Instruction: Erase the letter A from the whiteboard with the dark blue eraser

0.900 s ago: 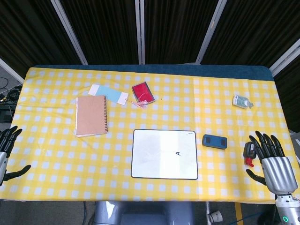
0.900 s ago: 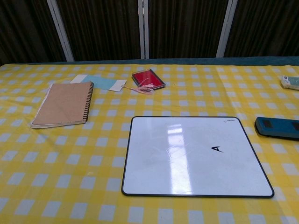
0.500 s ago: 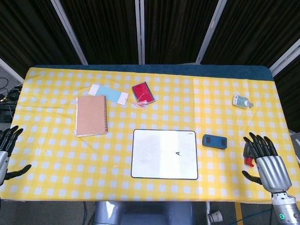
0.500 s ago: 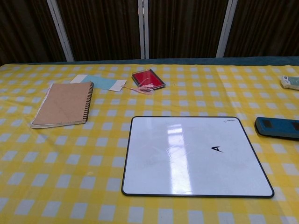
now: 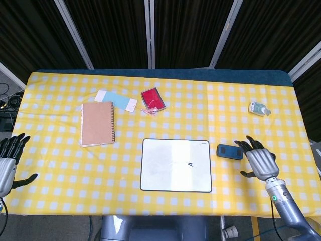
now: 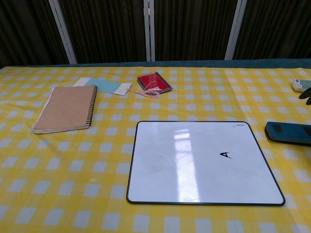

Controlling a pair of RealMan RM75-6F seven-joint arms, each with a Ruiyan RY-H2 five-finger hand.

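The whiteboard (image 5: 175, 164) (image 6: 204, 162) lies flat at the front middle of the checked table, with a small black letter A (image 5: 191, 163) (image 6: 224, 155) on its right half. The dark blue eraser (image 5: 229, 151) (image 6: 287, 133) lies on the cloth just right of the board. My right hand (image 5: 258, 160) hovers right beside the eraser, fingers spread and holding nothing; only a dark fingertip (image 6: 305, 94) of it shows at the chest view's right edge. My left hand (image 5: 10, 160) is at the table's left edge, fingers apart and holding nothing.
A brown spiral notebook (image 5: 98, 123) lies at the left, with a light blue card (image 5: 116, 101) and a red case (image 5: 153, 98) behind the board. A small pale packet (image 5: 258, 108) sits at the far right.
My right hand has moved left and forward from the table's right edge to just beside the eraser, covering the small red and black item. The left hand has shifted only slightly.
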